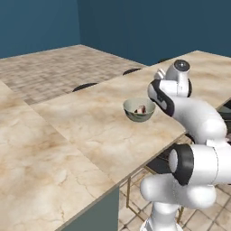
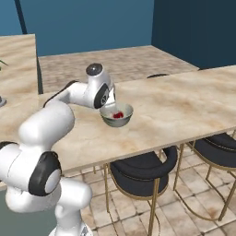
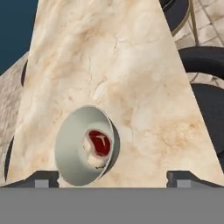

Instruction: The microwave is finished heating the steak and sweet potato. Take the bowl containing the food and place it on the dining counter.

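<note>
Currently, entries run left to right.
Bowl: rests on the dining counter, steak and sweet potato inside; lies toward the left fingertip, partly between the tips.
Gripper: jaws spread wide, pinching nothing; left fingertip just beside the rim.
Risk: a careless withdrawal may catch the rim with that fingertip and tip or drag the bowl.
Stools: tucked beneath the slab's edge.
</note>
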Controlling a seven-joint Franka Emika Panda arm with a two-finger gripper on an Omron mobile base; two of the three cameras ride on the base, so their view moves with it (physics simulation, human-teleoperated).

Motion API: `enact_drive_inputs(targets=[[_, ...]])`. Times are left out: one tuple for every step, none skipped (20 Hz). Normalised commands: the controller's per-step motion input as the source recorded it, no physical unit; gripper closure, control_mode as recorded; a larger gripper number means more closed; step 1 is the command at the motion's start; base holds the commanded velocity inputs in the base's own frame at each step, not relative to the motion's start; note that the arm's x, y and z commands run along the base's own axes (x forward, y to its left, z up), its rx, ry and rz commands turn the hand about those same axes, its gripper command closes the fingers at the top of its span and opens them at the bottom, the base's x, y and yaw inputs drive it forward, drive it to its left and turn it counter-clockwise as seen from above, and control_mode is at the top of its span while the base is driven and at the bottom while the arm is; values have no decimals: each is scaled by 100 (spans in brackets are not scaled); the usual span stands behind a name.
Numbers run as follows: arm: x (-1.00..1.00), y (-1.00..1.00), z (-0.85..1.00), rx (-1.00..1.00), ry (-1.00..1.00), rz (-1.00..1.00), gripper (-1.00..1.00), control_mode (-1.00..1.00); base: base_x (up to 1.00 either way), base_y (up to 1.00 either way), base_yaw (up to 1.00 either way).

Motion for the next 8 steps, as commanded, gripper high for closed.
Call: enact_drive_inputs(targets=[[-100,39,86,-1,-10,14,-100,-100,0,0,0],[-100,42,75,-2,-10,16,-100,-100,0,0,0],[-100,44,63,-4,-10,17,-100,-100,0,0,0],[-100,47,45,-5,-13,17,-100,-100,0,0,0],[-100,46,26,-6,-20,17,-100,-100,0,0,0],[-100,47,12,-9,-34,16,-100,-100,0,0,0],[-100,45,4,-21,-56,15,-100,-100,0,0,0],[-100,46,6,-32,-80,6,-100,-100,0,0,0]])
